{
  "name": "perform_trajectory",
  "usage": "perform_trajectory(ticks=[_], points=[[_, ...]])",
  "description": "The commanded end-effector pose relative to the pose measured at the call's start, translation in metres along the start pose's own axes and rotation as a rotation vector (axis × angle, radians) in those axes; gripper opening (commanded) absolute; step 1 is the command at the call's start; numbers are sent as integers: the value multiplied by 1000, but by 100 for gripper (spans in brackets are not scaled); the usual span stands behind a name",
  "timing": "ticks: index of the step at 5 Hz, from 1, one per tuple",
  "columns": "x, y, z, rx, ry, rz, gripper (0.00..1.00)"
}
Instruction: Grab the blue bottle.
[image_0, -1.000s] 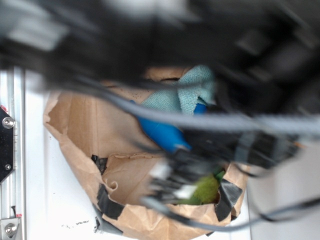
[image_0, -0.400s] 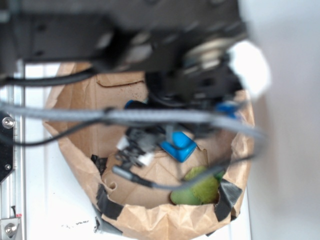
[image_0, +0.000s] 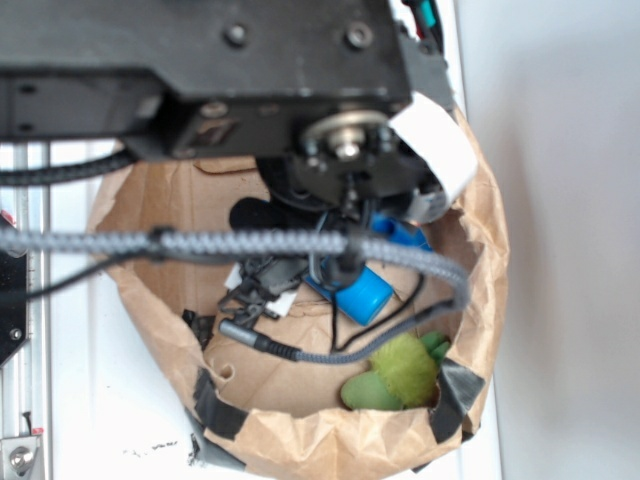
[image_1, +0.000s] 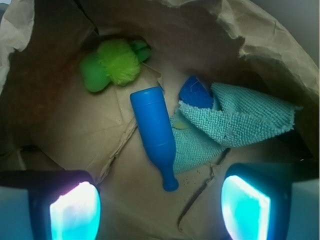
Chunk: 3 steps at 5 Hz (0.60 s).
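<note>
where the wrist view looks down into a brown paper bag (image_1: 260, 35), the left finger (image_1: 75, 210) glows at the bottom left corner. above it, at the far side of the bag floor, lies a green fuzzy toy (image_1: 112, 64). the bottle (image_1: 154, 131) lies flat in the middle of the floor, its broad base toward the toy and its narrow neck pointing down toward the camera, tilted slightly right. its right side touches a teal cloth (image_1: 235, 122), which is spread and folded over to the right. a dark-blue piece (image_1: 195, 92) peeks out at the cloth's upper left edge, just beside the bottle's base. the right finger (image_1: 246, 206) glows at the bottom right. the gripper (image_1: 160, 207) has its jaws spread wide, holding nothing and touching nothing; the bottle's neck ends just above the gap between them.

in the exterior view, the black arm (image_0: 200, 70) fills the top left and reaches over the bag (image_0: 160, 230), with a braided cable (image_0: 250, 243) crossing in front. under it, part of the bottle (image_0: 360, 293) shows, and the toy (image_0: 395, 372) sits at the lower right. the jaws themselves are hidden here.
</note>
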<state>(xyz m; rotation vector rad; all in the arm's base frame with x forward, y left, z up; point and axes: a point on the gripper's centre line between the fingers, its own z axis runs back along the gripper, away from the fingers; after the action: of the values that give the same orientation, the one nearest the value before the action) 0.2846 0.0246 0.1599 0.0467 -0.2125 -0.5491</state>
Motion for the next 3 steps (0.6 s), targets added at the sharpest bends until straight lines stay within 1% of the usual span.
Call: perform_trajectory(ticks=[1,2,3], points=[[7,-9,15,34,-45,-4,100],[7,-9,15,34,-45,-4,100],[9,-14,-14,47,-95,-49,100]])
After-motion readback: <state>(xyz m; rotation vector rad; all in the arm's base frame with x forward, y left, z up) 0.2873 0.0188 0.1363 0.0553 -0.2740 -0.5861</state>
